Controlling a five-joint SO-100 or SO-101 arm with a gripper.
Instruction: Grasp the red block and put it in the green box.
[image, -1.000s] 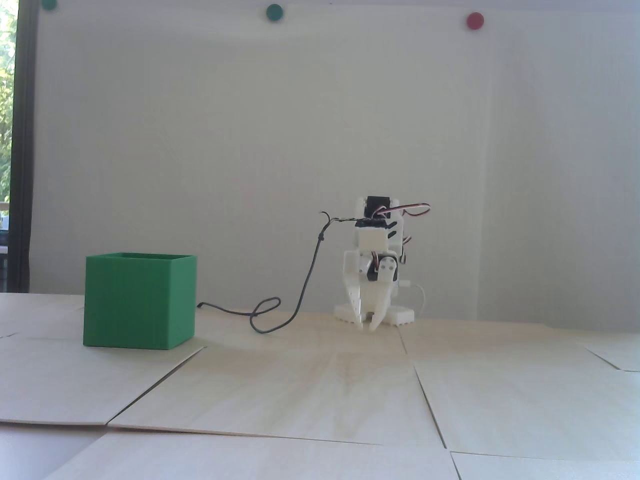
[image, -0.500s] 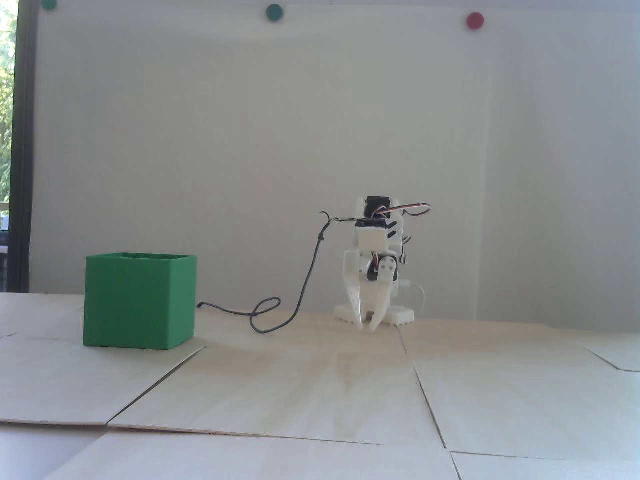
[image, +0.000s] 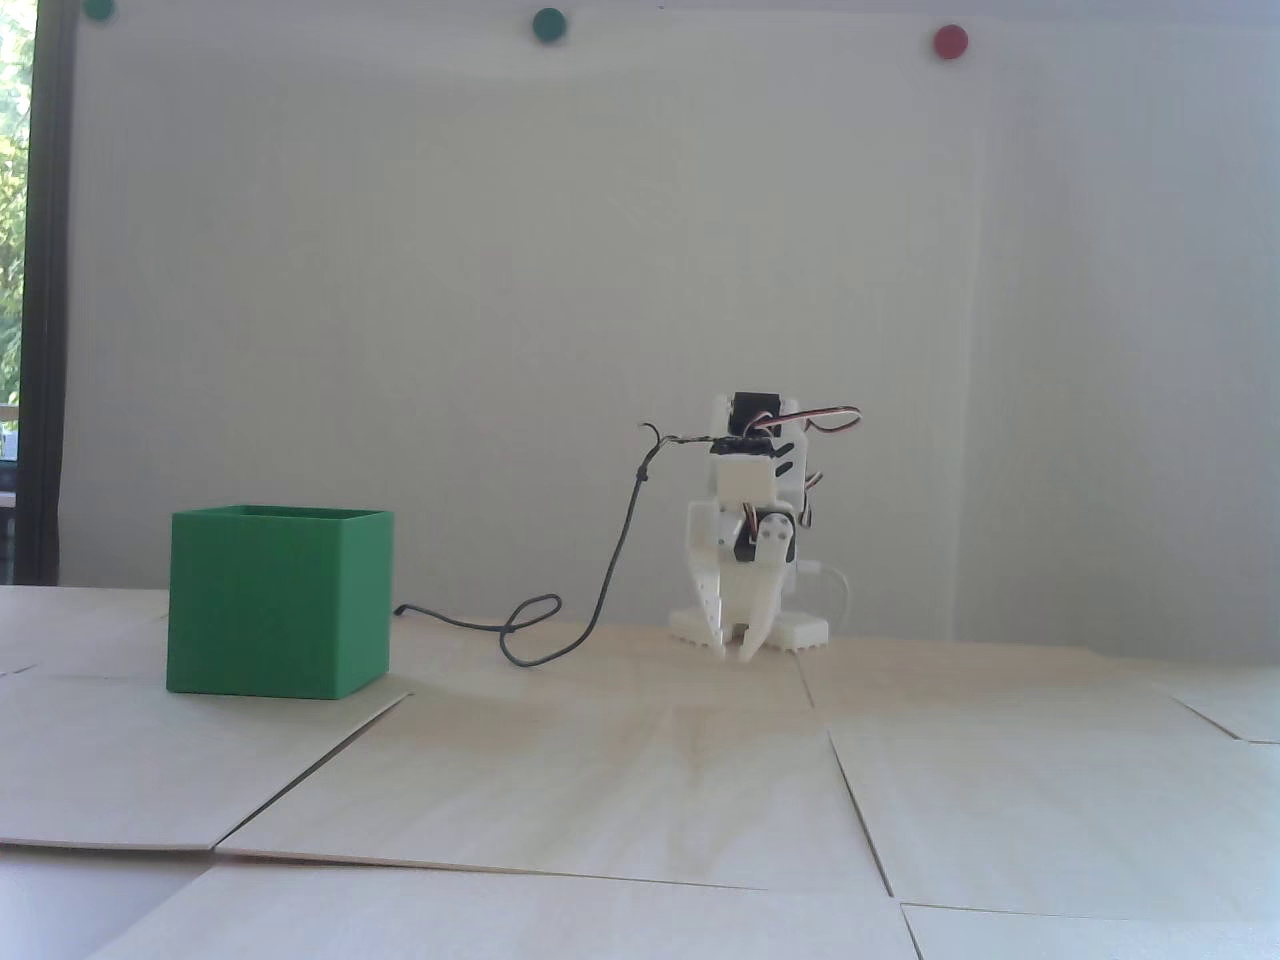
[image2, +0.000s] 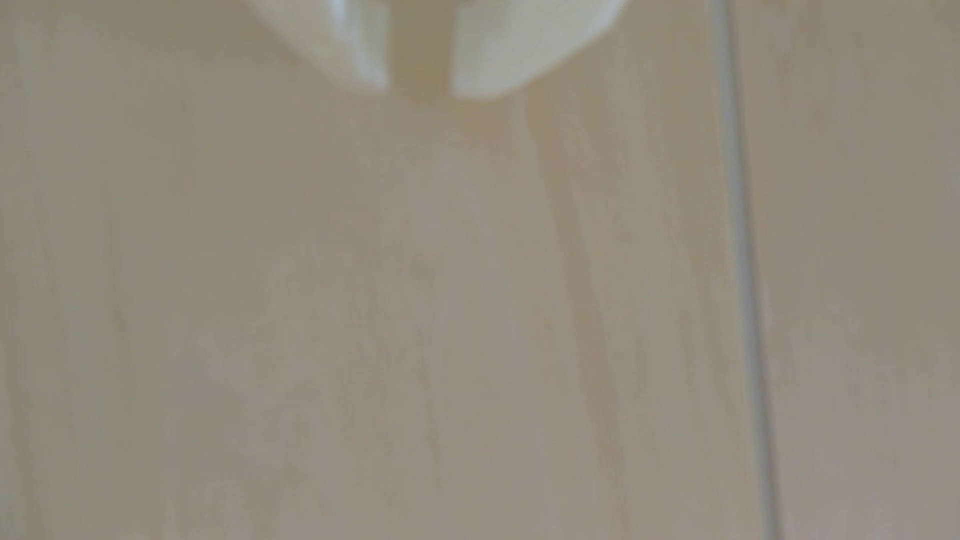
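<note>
The green box (image: 278, 604) stands on the wooden table at the left of the fixed view, its top open; its inside is hidden from here. The red block shows in neither view. My white gripper (image: 733, 652) hangs tips-down at the back of the table, in front of the arm's base and well right of the box. In the wrist view the gripper (image2: 420, 91) enters from the top edge. Its jaws stand a little apart with only bare wood between them. It holds nothing.
A black cable (image: 530, 632) loops over the table between the box and the arm. The table is made of pale wood panels with seams (image2: 743, 259). Round green (image: 548, 24) and red (image: 949, 41) dots sit high on the white wall.
</note>
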